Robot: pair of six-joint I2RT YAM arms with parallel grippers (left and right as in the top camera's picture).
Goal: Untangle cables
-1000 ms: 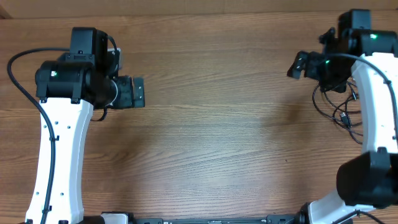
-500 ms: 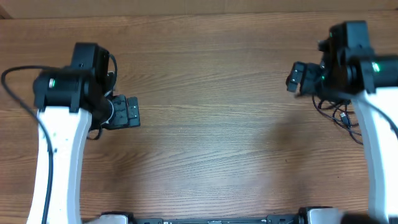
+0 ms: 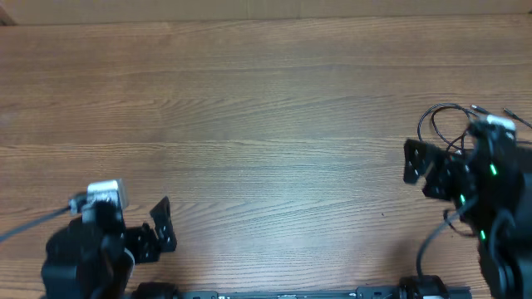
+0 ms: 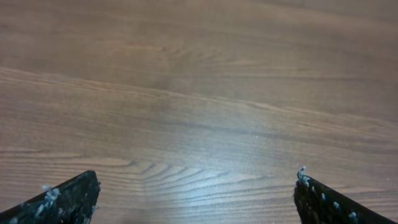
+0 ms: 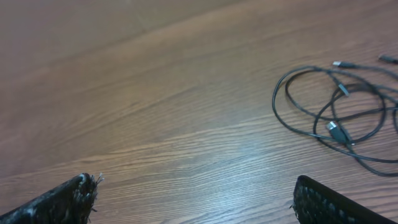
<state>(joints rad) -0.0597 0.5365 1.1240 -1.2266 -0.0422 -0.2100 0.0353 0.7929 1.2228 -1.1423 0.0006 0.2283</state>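
Observation:
The cables are thin black cords with small grey plug ends, lying in loose overlapping loops on the wooden table at the right of the right wrist view. In the overhead view they lie at the far right, partly hidden under the right arm. My right gripper is open and empty, high over bare wood to the left of the cables; in the overhead view it sits just below-left of the loops. My left gripper is open and empty over bare wood; in the overhead view it is at the bottom left.
The wooden table runs across the whole view, with its far edge along the top. The left arm body sits at the front left corner and the right arm body at the front right.
Both arms have pulled back toward the front edge of the table. The right arm has moved off the cables, so more of their loops show. Both grippers stay open.

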